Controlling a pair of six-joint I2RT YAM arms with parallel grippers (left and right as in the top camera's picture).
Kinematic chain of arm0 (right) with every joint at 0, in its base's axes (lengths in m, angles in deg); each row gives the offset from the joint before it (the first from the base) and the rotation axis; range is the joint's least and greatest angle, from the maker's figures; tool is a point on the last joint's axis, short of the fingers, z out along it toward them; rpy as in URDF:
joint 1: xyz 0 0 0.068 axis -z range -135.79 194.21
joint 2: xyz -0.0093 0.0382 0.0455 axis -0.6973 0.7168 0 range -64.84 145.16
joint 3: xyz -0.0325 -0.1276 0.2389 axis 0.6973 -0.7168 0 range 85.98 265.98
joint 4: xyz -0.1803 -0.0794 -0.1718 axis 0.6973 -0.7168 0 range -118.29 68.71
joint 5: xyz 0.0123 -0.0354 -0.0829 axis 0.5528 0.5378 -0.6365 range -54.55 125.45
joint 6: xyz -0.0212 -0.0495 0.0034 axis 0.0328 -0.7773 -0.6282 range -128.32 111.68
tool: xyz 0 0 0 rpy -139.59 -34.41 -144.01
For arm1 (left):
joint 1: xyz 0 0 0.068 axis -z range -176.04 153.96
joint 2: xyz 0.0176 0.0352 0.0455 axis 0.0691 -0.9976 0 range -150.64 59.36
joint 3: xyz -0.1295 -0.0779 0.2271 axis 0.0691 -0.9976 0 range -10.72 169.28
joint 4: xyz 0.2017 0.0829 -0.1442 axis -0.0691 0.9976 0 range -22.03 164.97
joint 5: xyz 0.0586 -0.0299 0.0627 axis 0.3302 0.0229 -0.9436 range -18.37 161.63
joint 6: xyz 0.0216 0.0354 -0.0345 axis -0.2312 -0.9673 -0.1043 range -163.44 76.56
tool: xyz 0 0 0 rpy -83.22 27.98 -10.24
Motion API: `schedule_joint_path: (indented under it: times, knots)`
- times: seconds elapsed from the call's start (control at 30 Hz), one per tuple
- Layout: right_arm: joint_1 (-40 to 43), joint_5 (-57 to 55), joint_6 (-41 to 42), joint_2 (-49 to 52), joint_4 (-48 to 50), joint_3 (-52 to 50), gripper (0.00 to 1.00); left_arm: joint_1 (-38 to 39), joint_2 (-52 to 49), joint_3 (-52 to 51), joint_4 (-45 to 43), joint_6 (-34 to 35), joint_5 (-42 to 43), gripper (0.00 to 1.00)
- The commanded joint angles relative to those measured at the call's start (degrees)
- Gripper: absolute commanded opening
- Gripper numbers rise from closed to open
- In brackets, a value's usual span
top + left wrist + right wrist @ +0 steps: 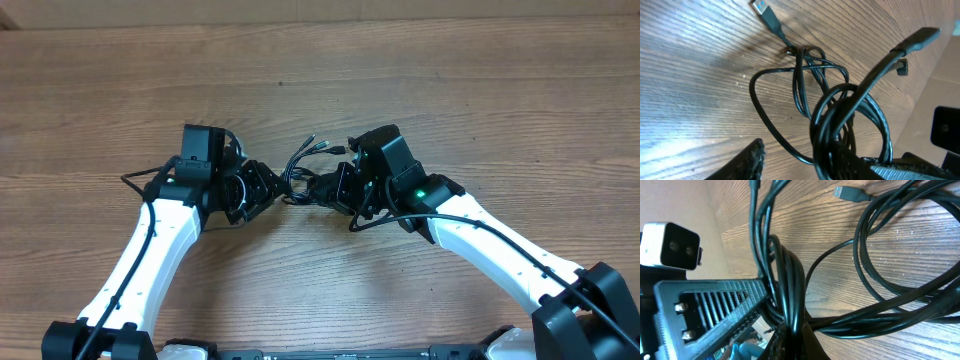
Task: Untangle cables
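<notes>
Cables [790, 290] clamped in right tool [318, 190], also running into left tool [272, 190], its grip not discernible.

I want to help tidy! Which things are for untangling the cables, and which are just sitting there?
For the job: the cables, the left gripper, the right gripper.

Just there: the wooden table, the white camera on the other arm.

Glossy cables [790, 285], matt grained wood table [690, 75]
</notes>
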Motion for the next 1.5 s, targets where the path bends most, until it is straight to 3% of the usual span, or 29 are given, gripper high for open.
schedule_joint_path:
  times: [0.0,0.17,0.9,0.97,1.0,1.03,1.13,1.33,1.47]
  knots:
    - [-0.11,0.70,-0.39,-0.20,0.61,0.74,0.04,0.48,0.24,0.13,-0.04,2.73,-0.28,0.33]
    - [-0.11,0.72,-0.37,-0.20,0.63,0.74,0.04,0.48,0.24,0.13,-0.04,2.73,-0.35,0.24]
    - [-0.17,0.94,-0.39,-0.20,0.63,0.74,0.04,0.48,0.24,0.13,-1.16,6.32,-2.45,0.05]
    - [-0.17,0.94,-0.39,-0.20,0.63,0.74,0.04,0.48,0.24,0.13,-1.14,6.32,-2.43,0.07]
    - [-0.17,0.92,-0.39,-0.20,0.63,0.74,0.04,0.48,0.24,0.13,-1.11,6.32,-2.38,0.14]
    - [-0.17,0.94,-0.37,-0.20,0.66,0.74,0.04,0.48,0.24,0.13,-1.05,6.32,-2.19,0.29]
    - [-0.15,0.96,0.55,-0.20,0.85,0.74,0.04,0.48,0.24,0.13,-0.61,6.32,-0.61,0.41]
    - [-0.15,2.62,3.37,-0.20,3.82,0.74,0.04,0.48,0.24,0.13,-0.74,9.49,0.72,0.41]
    - [-0.15,3.96,4.59,-0.20,4.72,0.74,0.04,0.31,0.24,0.13,-1.46,10.19,0.59,0.26]
